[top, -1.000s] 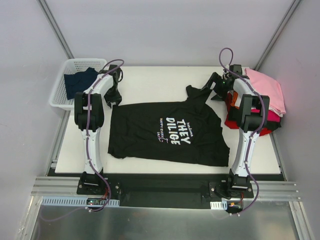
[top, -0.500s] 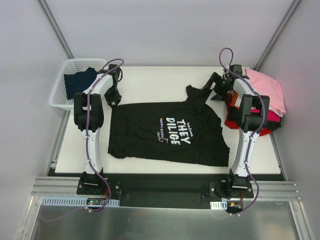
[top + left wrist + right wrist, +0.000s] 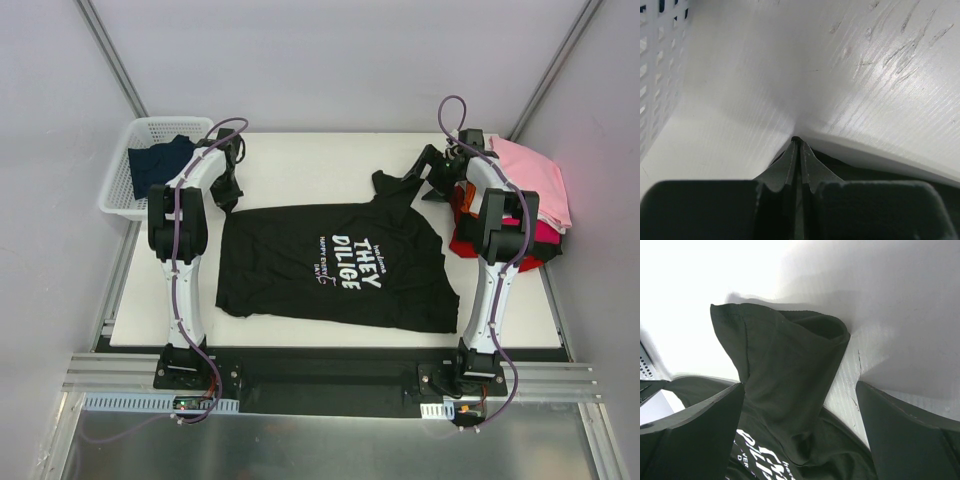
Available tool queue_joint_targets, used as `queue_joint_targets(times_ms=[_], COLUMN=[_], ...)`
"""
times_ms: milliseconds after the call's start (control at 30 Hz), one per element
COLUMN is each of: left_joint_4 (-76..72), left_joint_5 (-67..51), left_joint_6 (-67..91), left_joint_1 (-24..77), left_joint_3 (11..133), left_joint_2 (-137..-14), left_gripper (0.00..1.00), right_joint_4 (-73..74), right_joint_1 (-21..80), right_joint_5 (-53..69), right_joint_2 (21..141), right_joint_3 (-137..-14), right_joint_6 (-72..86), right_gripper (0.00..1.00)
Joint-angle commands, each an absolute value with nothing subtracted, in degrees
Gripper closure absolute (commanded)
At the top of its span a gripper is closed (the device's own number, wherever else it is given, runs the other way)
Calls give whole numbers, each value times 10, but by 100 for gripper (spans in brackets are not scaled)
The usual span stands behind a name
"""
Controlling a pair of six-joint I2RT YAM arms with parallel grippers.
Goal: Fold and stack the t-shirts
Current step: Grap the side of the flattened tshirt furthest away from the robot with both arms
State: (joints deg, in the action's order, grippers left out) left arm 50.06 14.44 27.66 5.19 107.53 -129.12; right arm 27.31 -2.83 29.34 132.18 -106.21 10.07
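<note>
"Black t-shirt (image 3: pixel 335 265) — has it shifted at all over the last second?"

"Hardly. It lies print-up, spread across the middle of the table (image 3: pixel 300 160) with the same outline as a second ago. Both arms sit at its far corners almost where they were. The left gripper (image 3: pixel 796 142) has closed its fingers, no more."

"So no fold has begun?"

"I'd judge not. This looks like a pause while the grasps are set, with all the folding left to do."

"And the grippers themselves?"

"The left one's fingers are pressed together, tips down on the table at the shirt's far left corner. Dark cloth shows just behind them, but I cannot tell whether any is caught between them. The right gripper (image 3: pixel 800 385) is spread wide, and the rumpled sleeve (image 3: pixel 785 350) stands up between its fingers, not yet gripped."

"The other shirts?"

"A folded pile (image 3: pixel 535 180), pink on top, sits at the table's right edge — a navy one (image 3: pixel 160 160) waits in the basket (image 3: pixel 118 195) on the left."
</note>
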Motion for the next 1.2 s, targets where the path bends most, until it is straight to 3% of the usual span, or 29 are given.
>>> queue_joint_targets(times_ms=[0, 533, 733, 933, 1000, 1033, 1067, 1133, 1167], left_joint_4=[520, 521, 520, 521, 521, 521, 521, 521, 521], left_joint_5=[156, 130, 131, 129, 130, 130, 130, 130, 131], left_joint_6=[272, 267, 266, 269, 269, 270, 270, 272, 273], left_joint_1=[51, 90, 108, 113, 114, 114, 114, 115, 115], left_joint_3=[1092, 1058, 1052, 1041, 1037, 1034, 1032, 1026, 1025], left_joint_2=[-1261, -1199, -1194, -1196, -1196, -1196, -1196, -1195, -1194], left_gripper=[100, 100, 100, 100, 100, 100, 100, 100, 100], right_joint_4=[294, 291, 266, 261, 261, 261, 262, 261, 261], right_joint_1=[-35, -48, -47, -42, -41, -41, -40, -41, -41], right_joint_5=[265, 260, 271, 265, 262, 261, 259, 252, 250], right_joint_2=[1340, 1390, 1392, 1395, 1395, 1394, 1392, 1389, 1389], right_joint_3=[-1089, -1154, -1143, -1148, -1148, -1147, -1146, -1143, -1141], right_joint_6=[101, 117, 154, 163, 163, 163, 162, 162, 162], right_gripper=[2, 1, 12, 29, 41, 48, 66, 84, 98])
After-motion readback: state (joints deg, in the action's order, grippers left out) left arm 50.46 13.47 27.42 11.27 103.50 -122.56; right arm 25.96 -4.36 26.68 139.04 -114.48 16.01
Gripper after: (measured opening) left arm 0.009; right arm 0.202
